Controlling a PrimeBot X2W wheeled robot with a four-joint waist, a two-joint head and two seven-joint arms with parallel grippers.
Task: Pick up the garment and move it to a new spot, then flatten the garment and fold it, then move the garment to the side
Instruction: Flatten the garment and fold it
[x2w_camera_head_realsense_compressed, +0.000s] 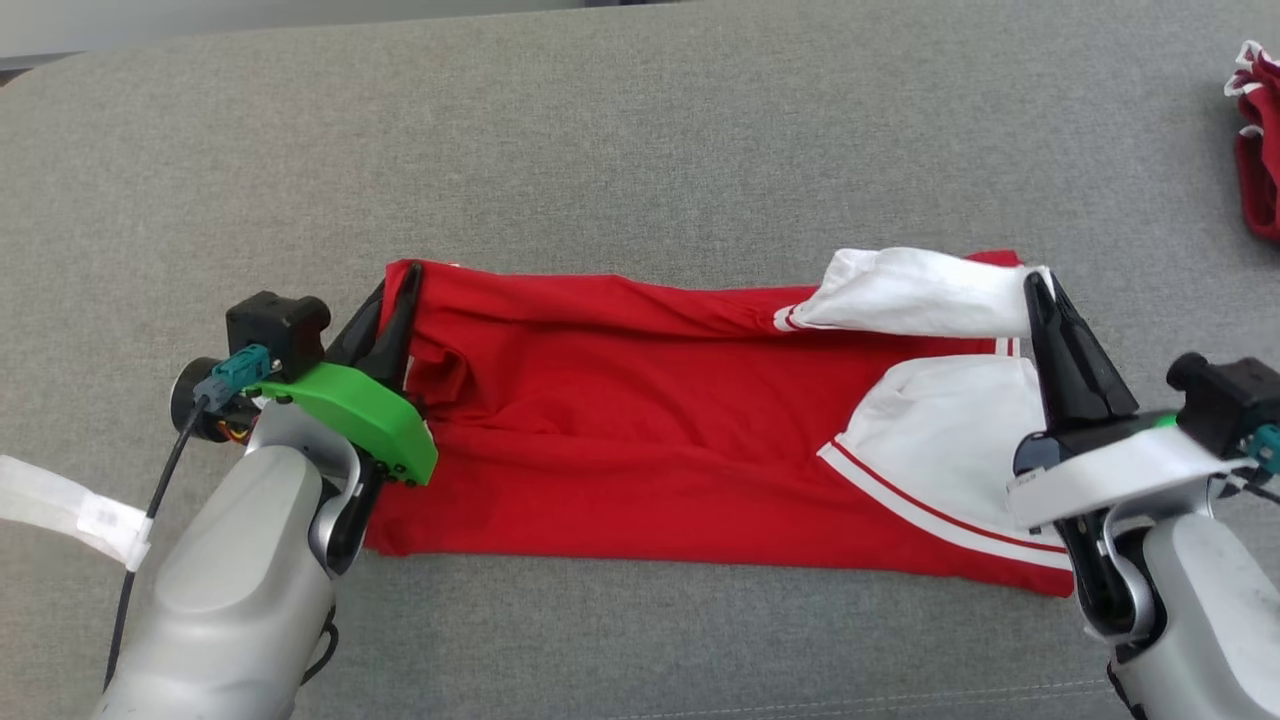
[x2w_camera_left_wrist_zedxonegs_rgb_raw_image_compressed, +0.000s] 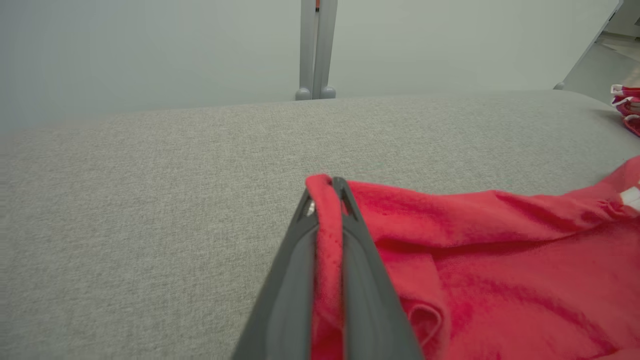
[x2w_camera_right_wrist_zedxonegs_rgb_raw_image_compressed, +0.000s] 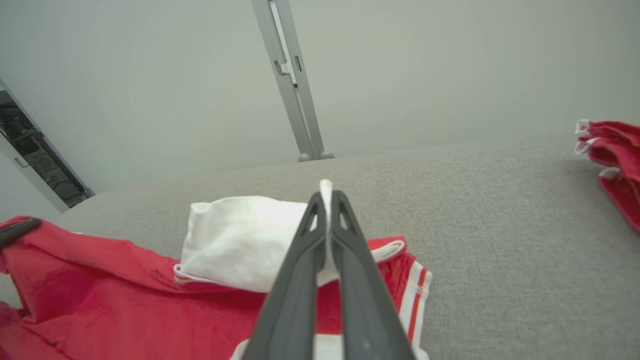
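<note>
Fingers (x2w_camera_left_wrist_zedxonegs_rgb_raw_image_compressed: 360, 280) of left gripper (x2w_camera_head_realsense_compressed: 408, 272) and right gripper (x2w_camera_head_realsense_compressed: 1036, 282) pinch the garment (x2w_camera_head_realsense_compressed: 620, 420) by its far edge, mid-fold; next, seemingly, let it go.

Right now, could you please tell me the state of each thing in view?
garment, spread on the grey surface, wrinkled, far edge pinched at both ends.
left gripper, shut on the garment's red corner.
right gripper, shut on the garment's white sleeve.
second red garment, folded at the far right, untouched.

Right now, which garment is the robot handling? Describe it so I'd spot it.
On the grey cushion, look between the left gripper and right gripper. The garment lies spread there, red with white sleeves; the other red bundle sits folded far right.
</note>
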